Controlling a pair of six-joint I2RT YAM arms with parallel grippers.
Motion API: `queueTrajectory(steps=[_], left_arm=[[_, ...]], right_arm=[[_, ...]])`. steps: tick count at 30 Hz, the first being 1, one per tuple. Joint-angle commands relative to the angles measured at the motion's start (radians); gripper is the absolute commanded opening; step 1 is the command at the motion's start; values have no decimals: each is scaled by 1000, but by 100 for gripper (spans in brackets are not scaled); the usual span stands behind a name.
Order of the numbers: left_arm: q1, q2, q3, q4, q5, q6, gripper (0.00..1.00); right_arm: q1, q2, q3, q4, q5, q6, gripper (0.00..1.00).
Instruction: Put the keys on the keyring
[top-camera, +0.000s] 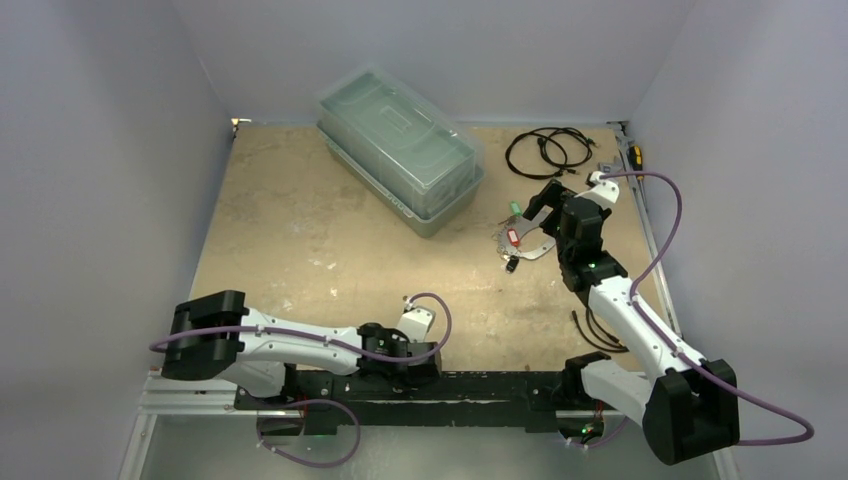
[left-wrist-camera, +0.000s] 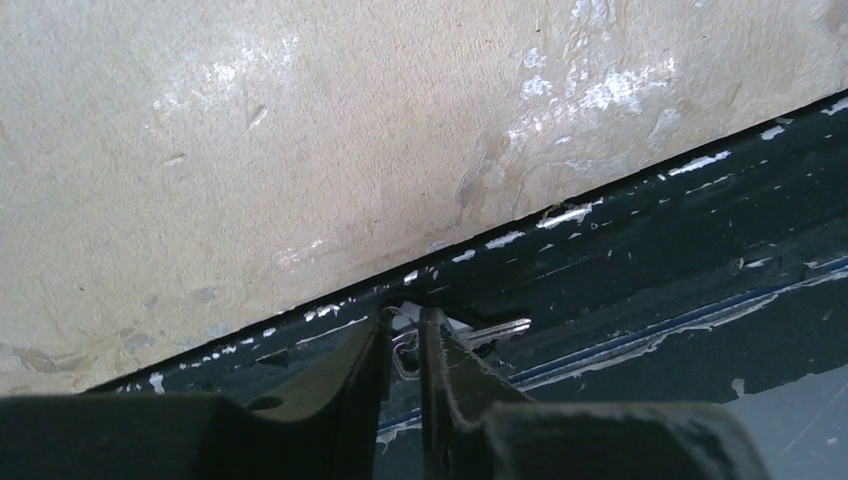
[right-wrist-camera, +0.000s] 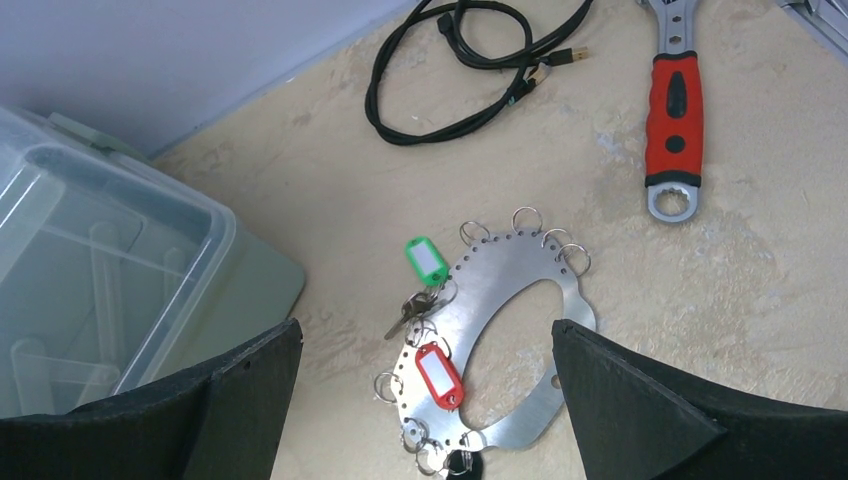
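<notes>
- Your left end effector (left-wrist-camera: 405, 330) sits low at the near edge of the table (top-camera: 300, 230), over the black rail (left-wrist-camera: 650, 250) that carries the arm bases.
- Its fingers (left-wrist-camera: 360, 375) stand close together and are closing around the head of a silver key (left-wrist-camera: 497, 329). The blade sticks out to the side along the rail. A small ring and a bit of white show in the narrow gap between the fingers.
- Your right end effector (right-wrist-camera: 425, 330) hangs wide open and holds nothing. One finger stands on each side of the keyring (right-wrist-camera: 495, 265) in the wrist view.
- The keyring lies flat on the table at the far right, near the corner of the clear plastic box (top-camera: 400, 150). Small split rings (right-wrist-camera: 527, 218) hang from the holes along its rim.
- A green-tagged key (right-wrist-camera: 426, 261) hangs on the rim side nearest the box, with its tag lying on the table just beside the plate.
- A red-tagged key (right-wrist-camera: 438, 375) lies partly on the plate, further along the same side.
- A black-tagged key (right-wrist-camera: 462, 465) shows only in part at the lower edge of the wrist view, so you cannot tell how it is attached.
- Beyond the keyring lie a coiled black cable (right-wrist-camera: 460, 70) and a red-handled wrench (right-wrist-camera: 672, 110), both apart from it.
</notes>
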Motion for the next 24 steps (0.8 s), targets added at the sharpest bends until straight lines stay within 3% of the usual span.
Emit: queueTrajectory(steps=[1,5,7,13,16,24], left_arm=[[-6,24,4,28,-3,-8,14],[-6,36,3,19,-6,-5,10],[-6,38,6,14,-18,-5,0],[2,44,67,-47,-152,28,0],[66,48,88,-59,-210,79,0],[278,11,62,114,-261,261,0]], right_arm=[[3,-2,-4,29,-7,-8,99],[3,-3,-4,29,-3,-9,99],[3,-3,-4,29,-3,-9,99],[3,-1,-6,35,-9,-11,99],[3,-3,-10,39,-10,-11,99],[3,11,-29,54,9,-9,99]])
